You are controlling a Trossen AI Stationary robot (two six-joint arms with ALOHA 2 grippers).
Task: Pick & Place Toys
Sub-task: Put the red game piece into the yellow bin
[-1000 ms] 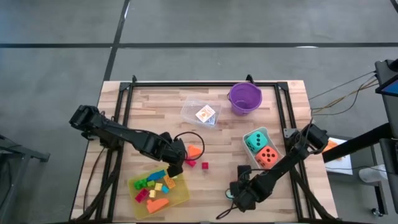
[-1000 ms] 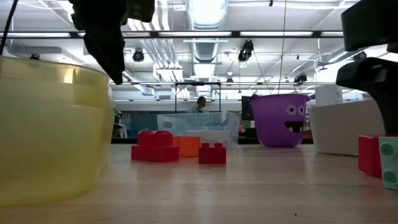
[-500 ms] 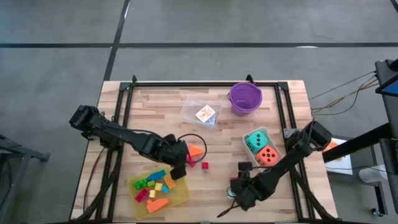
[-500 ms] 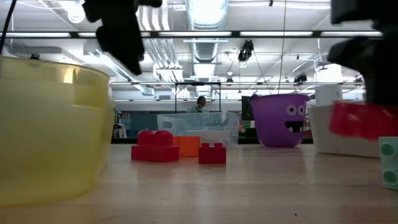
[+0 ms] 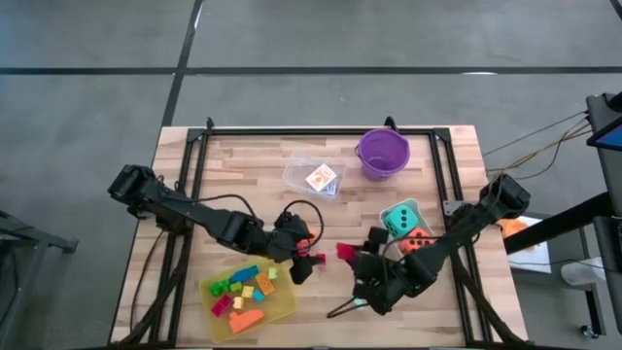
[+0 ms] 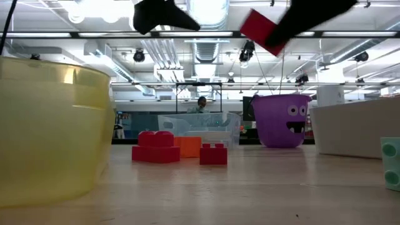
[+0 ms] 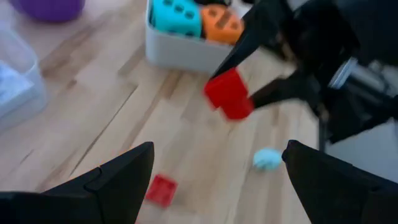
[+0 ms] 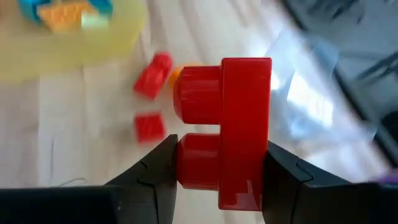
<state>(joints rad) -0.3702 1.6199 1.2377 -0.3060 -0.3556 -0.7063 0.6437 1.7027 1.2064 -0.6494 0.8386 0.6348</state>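
Note:
My right gripper (image 5: 352, 259) is shut on a red two-stud brick (image 5: 344, 251), high above the table's middle; the brick also shows in the low view (image 6: 262, 30). My left gripper (image 5: 303, 261) is wide open and empty, hovering just left of it above a small red brick (image 7: 161, 188). Another red brick (image 6: 155, 147) and an orange wedge (image 5: 305, 234) lie flat on the wood nearby. The yellow tray (image 5: 284, 309) at the near left holds several bright bricks. The teal die (image 5: 398, 217) and the orange die (image 5: 419, 243) sit in a white bin. My right gripper pinches the red brick between its two fingers, one on a stud (image 8: 186, 158) and the other on the flat opposite face (image 8: 264, 165). The brick is lifted clear of the table and tilted, and sticks out beyond the fingertips.
A clear tub (image 5: 313, 175) with a card pack and the purple bucket (image 5: 382, 153) stand at the far side. The white bin (image 6: 350, 128) is at the right. A light blue piece (image 7: 268, 158) lies on the wood beneath my right arm.
My right gripper has lifted the red brick off the table, rising and moving toward the far edge and the left. My left gripper has risen and moved toward the right, ending close to the lifted brick.

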